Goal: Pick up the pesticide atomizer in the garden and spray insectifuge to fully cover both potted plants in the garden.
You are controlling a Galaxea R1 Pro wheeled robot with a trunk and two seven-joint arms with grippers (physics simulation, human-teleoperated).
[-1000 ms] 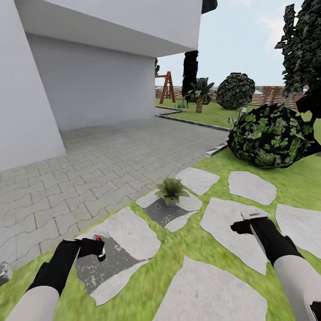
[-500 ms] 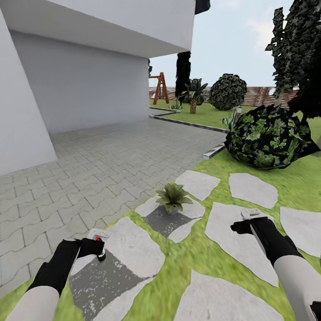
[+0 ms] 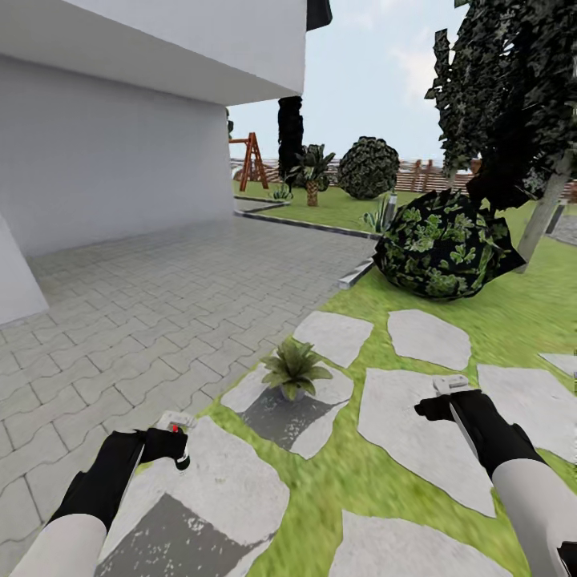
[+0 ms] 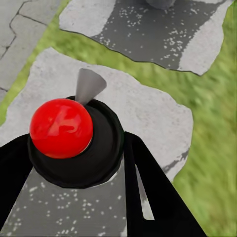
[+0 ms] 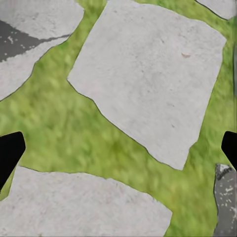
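My left gripper [image 3: 171, 439] is shut on the pesticide atomizer [image 3: 179, 450], low at the left over a pale stone slab. In the left wrist view the atomizer [image 4: 74, 140] shows a red knob, a black round collar and a grey nozzle between the black fingers [image 4: 153, 197]. One potted plant [image 3: 293, 370], a green rosette in a grey pot, stands on a slab with a dark speckled patch, ahead and between my arms. Its pot [image 4: 160, 3] is cut off by the edge of the left wrist view. My right gripper [image 3: 449, 394] hangs open over grass and slabs, its fingertips [image 5: 10, 150] wide apart.
A grey paved yard [image 3: 160, 296] and a white house wall [image 3: 104, 160] lie to the left. A round dark bush [image 3: 442, 248] and a tree [image 3: 513, 104] stand ahead right. A small spiky plant [image 3: 375, 218] grows beside the bush. A fence [image 3: 417, 175] runs at the back.
The whole view has shifted, so the camera moved: house, bush and potted plant slid left in the picture. Both arms keep their places in view, and the left gripper stays shut on the atomizer.
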